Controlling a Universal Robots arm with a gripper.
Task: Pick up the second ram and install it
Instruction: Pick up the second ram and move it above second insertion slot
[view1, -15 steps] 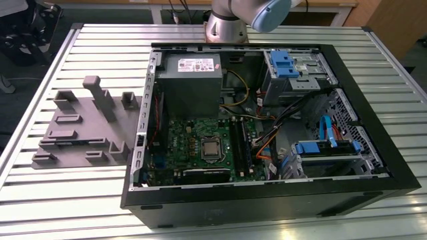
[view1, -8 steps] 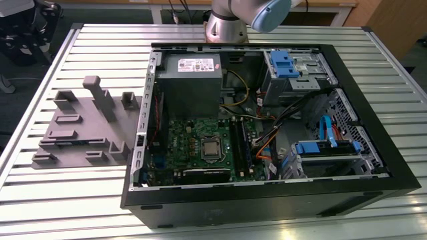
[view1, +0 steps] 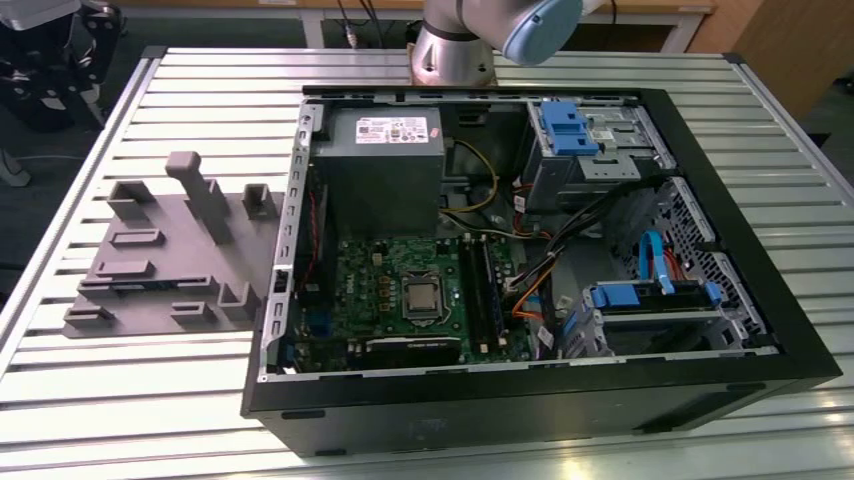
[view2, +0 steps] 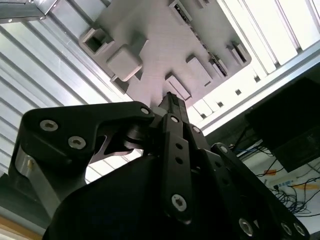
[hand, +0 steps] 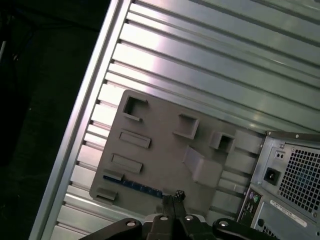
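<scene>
**Second ram in its fixture slot; jaws shut and empty above it**

Noted from beside the counter (view1: 134, 400), a slatted metal top.

- The second ram (hand: 134, 185) shows as a thin blue-green strip. It is seated in a slot along one edge of the grey fixture (hand: 160, 145).
- Jaws: in both wrist views they are drawn together with nothing between them. They point down at the fixture, and in the first wrist view their tips appear close to one end of the ram. I see no contact, and they hang well above the fixture.
- The fixture (view1: 174, 260) lies flat on the counter, just beside the open computer case (view1: 534, 400), on the exterior view's left.
- Inside the case the green motherboard (view1: 387, 270) lies on the floor, with long black slots (view1: 477, 290) beside the processor.
- The arm (view1: 461, 45) rises behind the case.
</scene>
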